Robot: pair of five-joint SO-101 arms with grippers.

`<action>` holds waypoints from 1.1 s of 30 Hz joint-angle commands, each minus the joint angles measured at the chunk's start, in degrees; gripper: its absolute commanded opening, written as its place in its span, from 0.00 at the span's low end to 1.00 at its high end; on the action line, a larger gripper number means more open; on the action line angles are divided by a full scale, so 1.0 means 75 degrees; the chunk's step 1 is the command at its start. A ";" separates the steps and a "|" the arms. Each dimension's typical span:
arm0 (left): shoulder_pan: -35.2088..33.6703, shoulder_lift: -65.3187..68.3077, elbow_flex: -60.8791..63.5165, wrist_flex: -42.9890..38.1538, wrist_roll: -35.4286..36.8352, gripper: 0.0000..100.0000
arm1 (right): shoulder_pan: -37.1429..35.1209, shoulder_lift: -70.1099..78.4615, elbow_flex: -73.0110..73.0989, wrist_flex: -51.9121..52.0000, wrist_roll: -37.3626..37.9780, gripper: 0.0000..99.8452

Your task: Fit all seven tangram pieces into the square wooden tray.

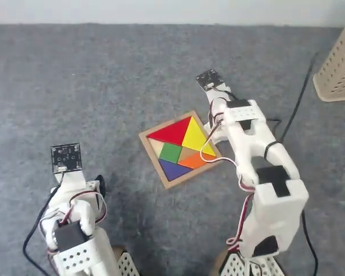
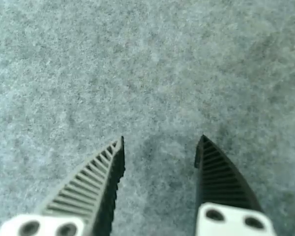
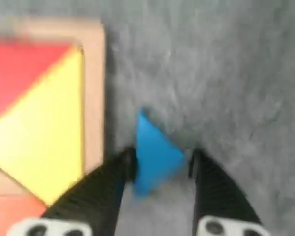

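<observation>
grey carpet [image 1: 103, 86] covers the table under both arms. the right arm [image 1: 259, 155], white with loose wiring, stretches out past the right side of the square wooden tray [image 1: 163, 125]. the left arm [image 1: 75, 218] sits folded back near its base, well apart from the tray. a pale slatted basket [image 1: 339, 63] stands at the table's far edge, well beyond the right arm.

the tray lies turned like a diamond, just beside the right pincer [image 3: 162, 153], with its wooden rim running alongside one finger. inside it, the red triangle [image 1: 171, 133] and the yellow triangle [image 1: 195, 137] fill the half nearest that pincer and touch along one long edge; the yellow one is the closer of the two. farther from the pincer lie the purple piece [image 1: 173, 168], the orange piece [image 1: 194, 161] and the green square [image 1: 171, 152], packed edge to edge. two pale wood-coloured patches sit among them; whether these are pieces or bare tray floor cannot be told.

the blue triangle [image 3: 155, 147] is outside the tray, on the carpet just past the rim, caught between the right pincer's two dark fingers, which press against its opposite sides.

the left pincer [image 2: 162, 138] is spread wide, a broad gap between its ribbed fingers, with bare carpet beneath.
</observation>
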 commanded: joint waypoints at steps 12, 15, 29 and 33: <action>0.0012 -0.0082 -0.0041 0.0023 0.0070 0.23 | 0.0147 -0.0041 -0.0387 -0.0381 0.0211 0.19; 0.0012 -0.0082 -0.0041 0.0023 0.0070 0.23 | 0.0088 -0.0018 -0.0340 -0.0346 0.0821 0.19; 0.0012 -0.0082 -0.0041 0.0023 0.0070 0.23 | 0.0088 -0.0029 -0.0234 -0.0334 0.0844 0.02; 0.0012 -0.0082 -0.0041 0.0023 0.0070 0.23 | 0.0123 -0.0100 -0.0270 -0.0217 0.0832 0.02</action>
